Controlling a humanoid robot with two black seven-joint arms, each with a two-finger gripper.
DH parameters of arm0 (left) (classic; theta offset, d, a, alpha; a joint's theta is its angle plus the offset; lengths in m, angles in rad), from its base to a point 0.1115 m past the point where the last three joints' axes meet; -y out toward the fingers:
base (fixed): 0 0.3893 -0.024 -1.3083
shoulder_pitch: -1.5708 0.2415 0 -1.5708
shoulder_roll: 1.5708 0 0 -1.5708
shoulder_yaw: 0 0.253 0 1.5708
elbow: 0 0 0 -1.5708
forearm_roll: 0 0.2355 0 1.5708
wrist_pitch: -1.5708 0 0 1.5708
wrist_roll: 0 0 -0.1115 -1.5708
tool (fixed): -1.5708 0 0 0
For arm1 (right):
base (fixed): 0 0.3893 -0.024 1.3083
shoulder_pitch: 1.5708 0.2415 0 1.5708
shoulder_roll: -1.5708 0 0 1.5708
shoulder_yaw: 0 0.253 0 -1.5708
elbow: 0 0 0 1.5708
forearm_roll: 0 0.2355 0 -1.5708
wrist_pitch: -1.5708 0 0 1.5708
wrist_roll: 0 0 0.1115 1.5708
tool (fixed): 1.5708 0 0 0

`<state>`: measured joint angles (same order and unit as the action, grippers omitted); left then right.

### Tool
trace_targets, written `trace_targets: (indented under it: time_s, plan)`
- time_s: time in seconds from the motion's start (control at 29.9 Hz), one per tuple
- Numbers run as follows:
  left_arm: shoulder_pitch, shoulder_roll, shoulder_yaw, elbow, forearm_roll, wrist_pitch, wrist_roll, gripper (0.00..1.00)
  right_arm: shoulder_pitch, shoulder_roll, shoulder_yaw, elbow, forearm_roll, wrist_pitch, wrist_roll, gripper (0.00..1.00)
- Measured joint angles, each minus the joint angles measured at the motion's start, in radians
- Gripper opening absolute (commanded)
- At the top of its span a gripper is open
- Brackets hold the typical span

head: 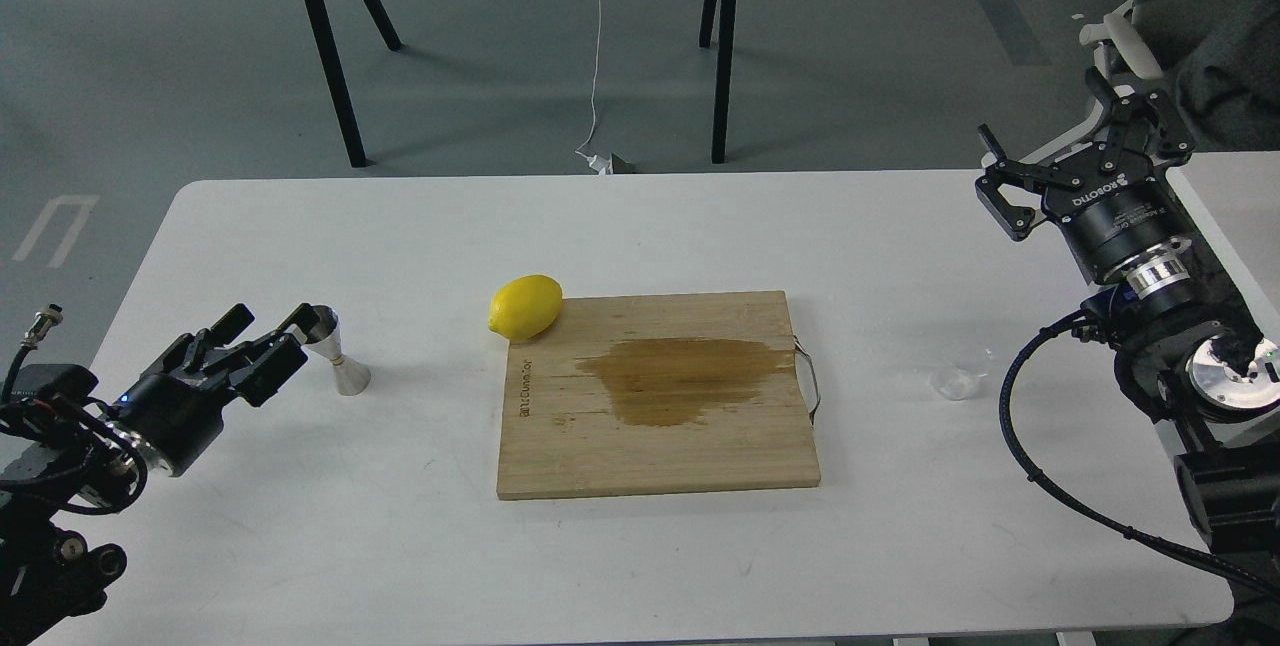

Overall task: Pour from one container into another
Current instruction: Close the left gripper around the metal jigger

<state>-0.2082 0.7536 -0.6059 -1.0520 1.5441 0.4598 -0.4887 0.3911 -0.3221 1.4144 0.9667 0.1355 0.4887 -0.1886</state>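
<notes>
One clear cup (953, 382) sits on the counter (400, 546) right of the board (655, 396), apart from my spread-open right tool (1040, 151). Steel jigger (336, 350) stands far left; my left tool (268, 324) sits just beside it, fingers parted, gripping nothing.

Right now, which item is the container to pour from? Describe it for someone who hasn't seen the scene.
Start at the bamboo cutting board on the white table. Right of its wire handle stands a small clear beaker-like cup, alone and see-through, unlike the shiny steel jigger far left.
</notes>
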Motion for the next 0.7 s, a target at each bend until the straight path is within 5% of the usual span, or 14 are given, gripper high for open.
trace_targets:
  time_s: [0.7]
  plan:
    - [0.029,-0.104,0.043,0.124,0.013,0.013,0.0,1.0,-0.005,-0.006,0.002,0.006,0.001,0.0,0.0,0.99]
